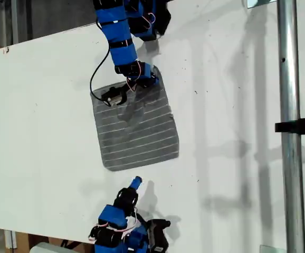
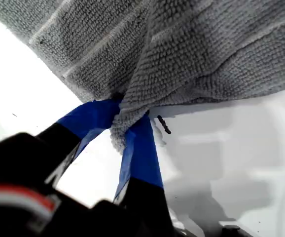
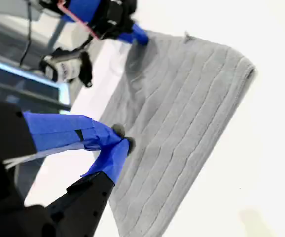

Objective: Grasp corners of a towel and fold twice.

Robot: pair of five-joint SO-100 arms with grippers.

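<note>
A: Where is the cloth?

B: The grey, roughly square soft towel with thin pale stripes [image 1: 135, 126] lies mostly flat on the white table [image 1: 231, 105], a little toward the exterior view's left of centre, between the two blue-taped arms.

A: And the arm at the top of the exterior view?

B: That one carries my first gripper [image 2: 125, 126]. Its blue-taped jaws are pinched tight on a rounded grey corner of the towel [image 2: 120, 133], and the cloth around it is bunched and lifted off the table into folds. In the exterior view my first gripper sits over the towel's far edge.

A: The other arm?

B: My second gripper [image 3: 118, 140] is at the bottom of the exterior view, just short of the towel's near edge. Its blue tips meet with nothing between them. Through its own camera the tips overlap the towel's edge, but I cannot tell whether they touch it; in the exterior view a strip of bare table seems to separate them.
</note>
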